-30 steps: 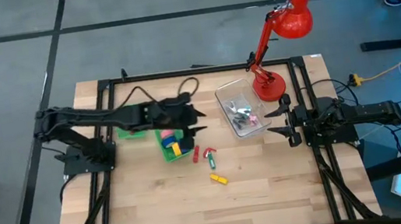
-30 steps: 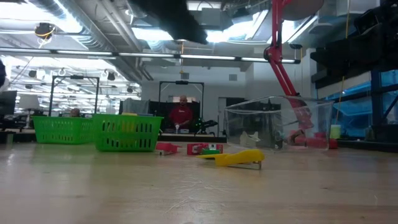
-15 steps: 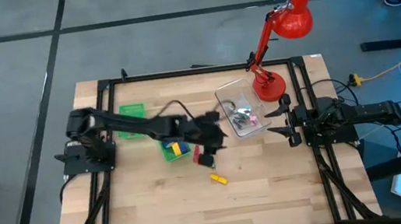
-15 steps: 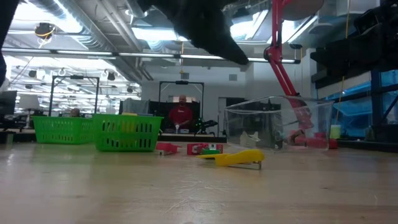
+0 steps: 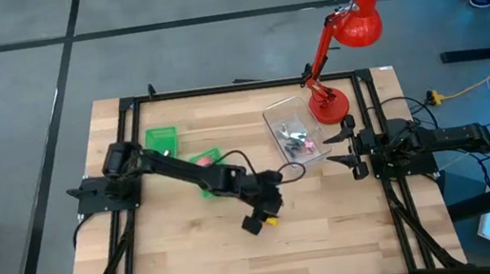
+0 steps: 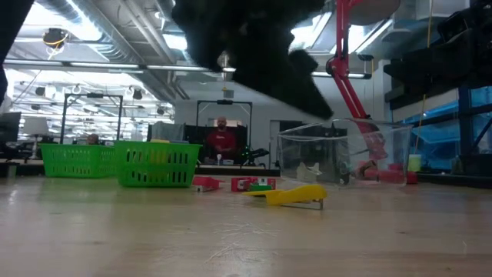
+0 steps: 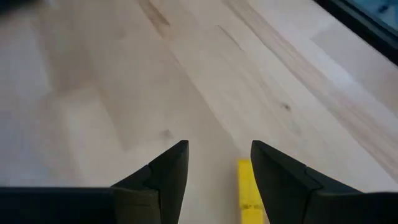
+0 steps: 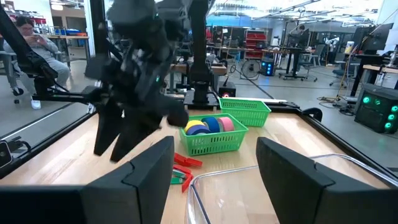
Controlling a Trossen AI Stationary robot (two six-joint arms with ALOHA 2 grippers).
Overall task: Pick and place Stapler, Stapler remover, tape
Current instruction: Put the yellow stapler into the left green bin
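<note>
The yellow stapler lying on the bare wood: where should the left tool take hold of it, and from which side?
Grip the yellow stapler across its narrow width, near mid-length, coming straight down from above. It lies flat and long on the table, with bare wood on both long sides. The left tool is open above it, the stapler's end showing between the fingers, so probably little realignment is needed.

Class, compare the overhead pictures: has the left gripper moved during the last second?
Yes. The left gripper has swung away from the green bin, out over the table's middle, and is now beside the yellow stapler remover.
</note>
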